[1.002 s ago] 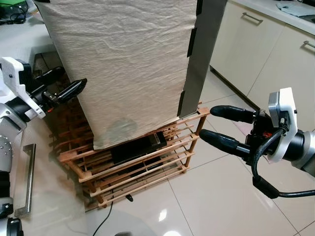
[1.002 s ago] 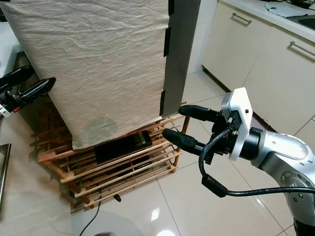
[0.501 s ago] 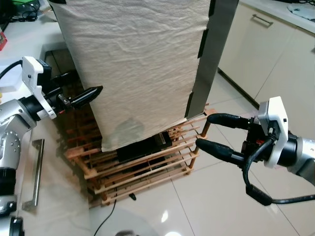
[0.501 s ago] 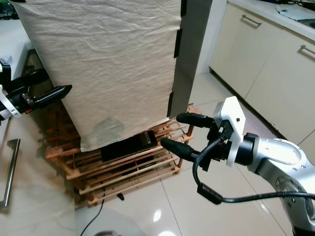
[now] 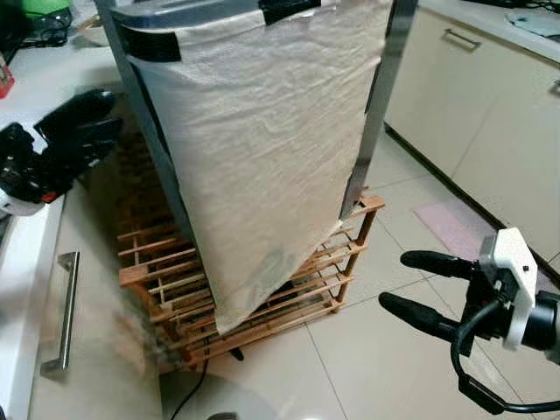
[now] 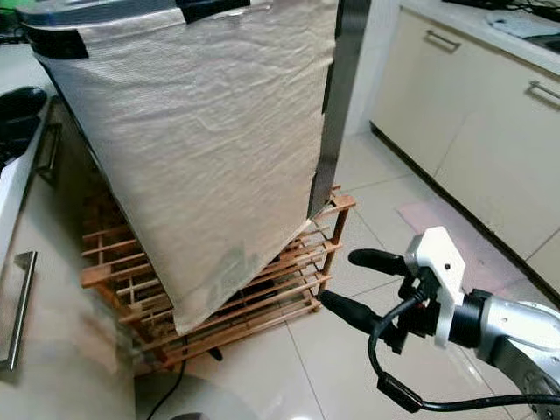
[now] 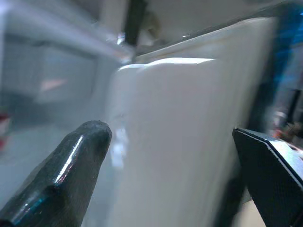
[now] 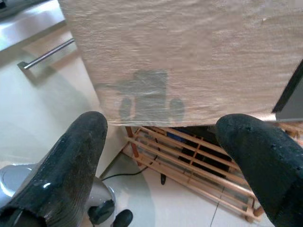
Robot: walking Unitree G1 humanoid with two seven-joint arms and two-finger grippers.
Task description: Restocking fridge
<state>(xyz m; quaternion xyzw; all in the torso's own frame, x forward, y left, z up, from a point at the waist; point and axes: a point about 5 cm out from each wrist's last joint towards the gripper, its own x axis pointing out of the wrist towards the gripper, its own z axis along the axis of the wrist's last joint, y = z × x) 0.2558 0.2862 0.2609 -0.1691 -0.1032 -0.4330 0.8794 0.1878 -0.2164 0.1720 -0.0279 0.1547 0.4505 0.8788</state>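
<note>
The fridge door (image 5: 262, 157) is a tall grey panel covered by a beige sheet held with black tape, and it stands angled out over a low wooden rack (image 5: 262, 302). My left gripper (image 5: 74, 131) is blurred at the left, beside the door's edge. In the left wrist view its fingers (image 7: 66, 170) stand open around a white rounded surface (image 7: 180, 142). My right gripper (image 5: 395, 280) hangs open low at the right, apart from the door and holding nothing. The right wrist view looks past its fingertips (image 8: 71, 161) at the sheet (image 8: 189, 47) and the rack (image 8: 199, 165).
Cream kitchen cabinets (image 5: 490, 114) run along the right, with a pink mat (image 5: 455, 227) on the tiled floor before them. A drawer front with a metal handle (image 5: 63, 311) is at the near left. A black cable (image 5: 197, 389) trails from under the rack.
The door now stands more edge-on than before. My left gripper has risen to the left and blurred. My right gripper has dropped back, away from the door's lower corner. The camera has also shifted.
</note>
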